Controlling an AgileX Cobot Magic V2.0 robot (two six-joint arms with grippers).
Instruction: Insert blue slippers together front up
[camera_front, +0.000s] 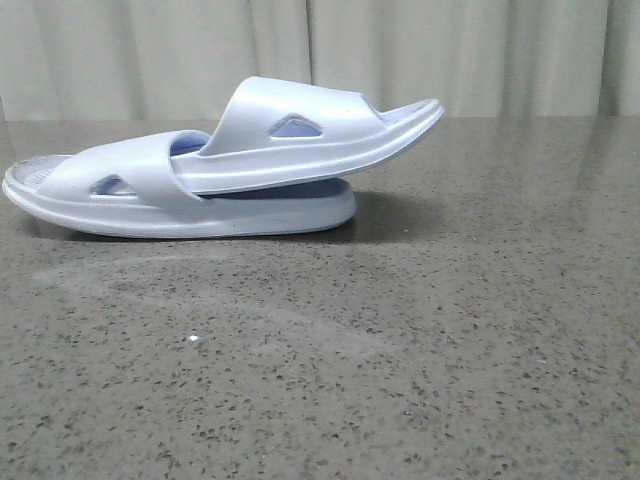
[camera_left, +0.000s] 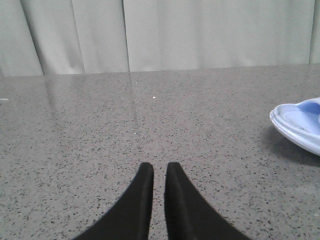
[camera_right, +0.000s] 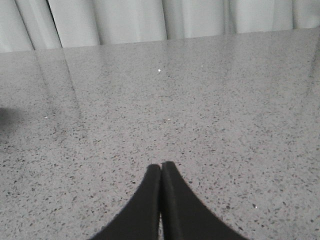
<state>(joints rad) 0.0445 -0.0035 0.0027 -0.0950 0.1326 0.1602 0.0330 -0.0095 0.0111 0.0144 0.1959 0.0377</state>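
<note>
A pair of blue slippers (camera_front: 225, 165) sits nested on a speckled grey counter (camera_front: 420, 350), toward its far left in the front view, before a pale curtain (camera_front: 480, 50). One slipper lies flat on its sole; the other is tucked under its strap and rests tilted on top, one end raised and overhanging to the right. Neither arm appears in the front view. In the left wrist view the left claw (camera_left: 159, 172) hovers over bare counter, its fingers nearly together with a narrow gap and holding nothing, while one slipper end shows at the frame edge, well apart from it. The right claw (camera_right: 161, 167) is closed tip to tip, empty, with no slipper in its view.
</note>
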